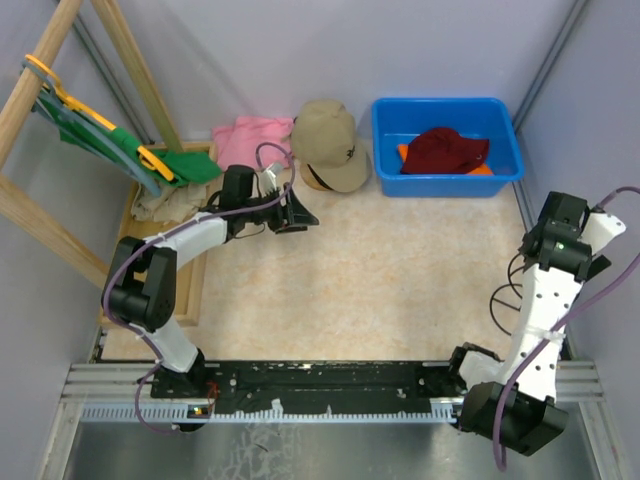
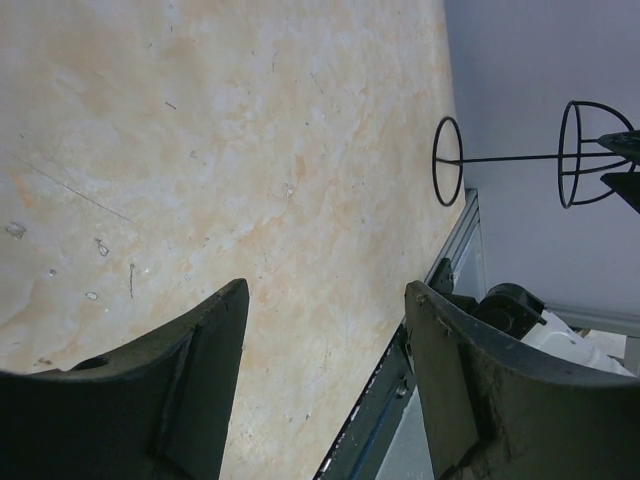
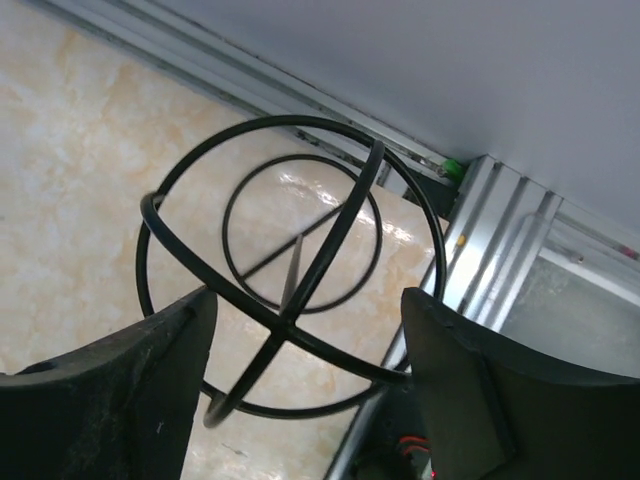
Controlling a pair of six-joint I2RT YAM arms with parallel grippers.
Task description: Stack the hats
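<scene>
A tan cap point(image 1: 326, 143) lies on the table at the back, beside the blue bin point(image 1: 447, 185). A dark red hat point(image 1: 445, 150) lies in the bin on top of a bright orange hat point(image 1: 403, 152), of which only the edges show. The black baseball cap is out of view. My left gripper point(image 1: 302, 215) is open and empty just in front of the tan cap; its wrist view point(image 2: 325, 290) shows only bare table between the fingers. My right gripper point(image 3: 305, 300) is open and empty at the right edge, above a black wire stand point(image 3: 285, 327).
A pink folded cloth point(image 1: 248, 138) lies left of the tan cap. A green garment on a yellow hanger point(image 1: 110, 140) hangs from a wooden frame point(image 1: 30, 210) at the left. The wire stand also shows in the left wrist view point(image 2: 510, 157). Grey walls close in the back and sides.
</scene>
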